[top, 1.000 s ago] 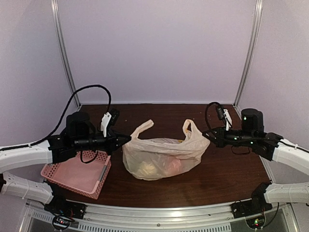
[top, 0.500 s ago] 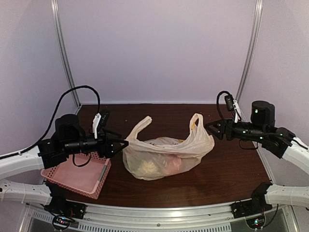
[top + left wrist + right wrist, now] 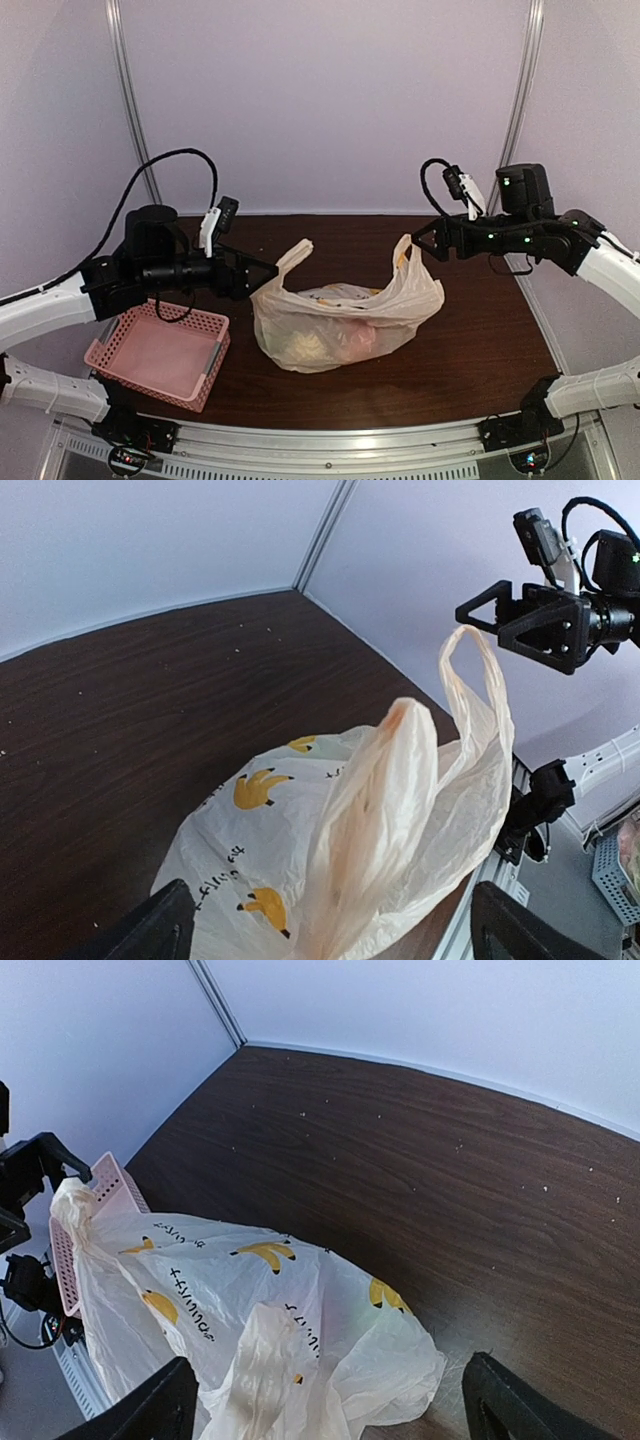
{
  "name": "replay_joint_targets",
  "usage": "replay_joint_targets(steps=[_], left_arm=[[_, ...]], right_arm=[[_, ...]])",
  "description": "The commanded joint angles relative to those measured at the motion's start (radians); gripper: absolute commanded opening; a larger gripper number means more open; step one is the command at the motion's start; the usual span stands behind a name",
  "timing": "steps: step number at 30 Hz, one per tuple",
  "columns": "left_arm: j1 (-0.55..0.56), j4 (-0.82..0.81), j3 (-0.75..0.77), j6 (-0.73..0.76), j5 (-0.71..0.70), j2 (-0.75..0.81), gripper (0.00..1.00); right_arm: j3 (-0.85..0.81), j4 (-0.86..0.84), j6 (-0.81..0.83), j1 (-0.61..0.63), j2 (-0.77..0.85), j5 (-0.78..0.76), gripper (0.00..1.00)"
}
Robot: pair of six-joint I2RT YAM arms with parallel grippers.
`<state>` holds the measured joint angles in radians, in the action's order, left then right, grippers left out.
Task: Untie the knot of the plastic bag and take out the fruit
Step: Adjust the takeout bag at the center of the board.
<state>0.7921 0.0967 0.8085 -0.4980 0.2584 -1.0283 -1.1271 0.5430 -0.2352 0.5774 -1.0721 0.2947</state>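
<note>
Top external: fixed high behind the arm bases, angled down over the whole table [image 3: 480, 345]. Wrist cameras: each aimed forward past its own fingers [image 3: 150, 930], close on the plastic bag [image 3: 270, 830] from opposite sides. The plastic bag is shared by all three views.

Bag: the thin, crinkly, pale peach plastic bag [image 3: 335, 325] sits in the middle of the dark brown wooden table [image 3: 470, 350].
Fruit: the small lumpy fruit [image 3: 310, 345] lies inside the bag, at the bottom.
Loops: the bag's left handle loop [image 3: 292, 258] and right handle loop [image 3: 408, 265] stand up at its two ends, apart.
Basket: the pink plastic basket with holes [image 3: 150, 355] sits left of the bag, near the front edge.
Left gripper: the black left gripper [image 3: 268, 272] is just left of the left loop, above the basket's far side.
Right gripper: the black right gripper [image 3: 416, 242] is just right of the right loop's top.
</note>
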Motion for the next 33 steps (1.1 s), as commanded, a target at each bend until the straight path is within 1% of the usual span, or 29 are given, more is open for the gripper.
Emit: replay_joint_targets(steps=[1,4,6,8,10,11,12,13,16,19,20,22,24,26,29,31,33], left_arm=[[0.012,0.003,0.093,0.051,0.001,-0.107,0.98],[0.026,-0.003,0.143,0.077,0.001,-0.163,0.98],[0.032,-0.014,0.164,0.086,0.003,-0.192,0.98],[0.035,-0.035,0.180,0.090,0.014,-0.219,0.98],[0.041,-0.045,0.205,0.098,0.028,-0.250,0.93],[0.046,-0.044,0.221,0.105,0.029,-0.272,0.88],[0.051,-0.039,0.236,0.116,0.028,-0.292,0.76],[0.054,-0.033,0.253,0.119,0.026,-0.311,0.65],[0.056,-0.027,0.285,0.126,-0.011,-0.349,0.43],[0.055,-0.013,0.313,0.163,-0.112,-0.362,0.15],[0.053,0.001,0.327,0.186,-0.164,-0.366,0.11],[0.037,0.039,0.369,0.227,-0.238,-0.386,0.08],[0.006,0.058,0.430,0.261,-0.304,-0.416,0.04],[-0.029,0.055,0.496,0.287,-0.366,-0.434,0.00],[-0.049,0.002,0.574,0.339,-0.440,-0.438,0.00],[-0.050,-0.076,0.562,0.395,-0.438,-0.415,0.00],[-0.050,-0.217,0.486,0.429,-0.396,-0.373,0.00]], right_arm=[[-0.041,0.056,0.027,0.049,-0.059,-0.016,0.91],[-0.056,0.053,0.027,0.087,-0.097,-0.019,0.86],[-0.062,0.051,0.025,0.120,-0.115,-0.032,0.80],[-0.061,0.041,0.019,0.134,-0.125,-0.056,0.71],[-0.062,0.032,0.008,0.134,-0.135,-0.074,0.63],[-0.068,0.032,0.003,0.135,-0.142,-0.089,0.59],[-0.076,0.035,-0.005,0.136,-0.151,-0.116,0.53],[-0.088,0.042,-0.010,0.135,-0.164,-0.142,0.45],[-0.127,0.044,-0.025,0.134,-0.218,-0.202,0.23],[-0.174,-0.001,-0.038,0.099,-0.287,-0.214,0.14],[-0.209,-0.013,-0.041,0.077,-0.319,-0.213,0.11],[-0.313,-0.015,-0.039,0.037,-0.402,-0.235,0.05],[-0.469,-0.019,-0.020,0.001,-0.470,-0.259,0.00],[-0.612,-0.036,0.004,-0.028,-0.525,-0.258,0.00],[-0.770,-0.092,0.051,-0.051,-0.554,-0.235,0.00],[-0.785,-0.169,0.084,-0.053,-0.519,-0.210,0.00],[-0.697,-0.265,0.109,-0.053,-0.440,-0.154,0.00]])
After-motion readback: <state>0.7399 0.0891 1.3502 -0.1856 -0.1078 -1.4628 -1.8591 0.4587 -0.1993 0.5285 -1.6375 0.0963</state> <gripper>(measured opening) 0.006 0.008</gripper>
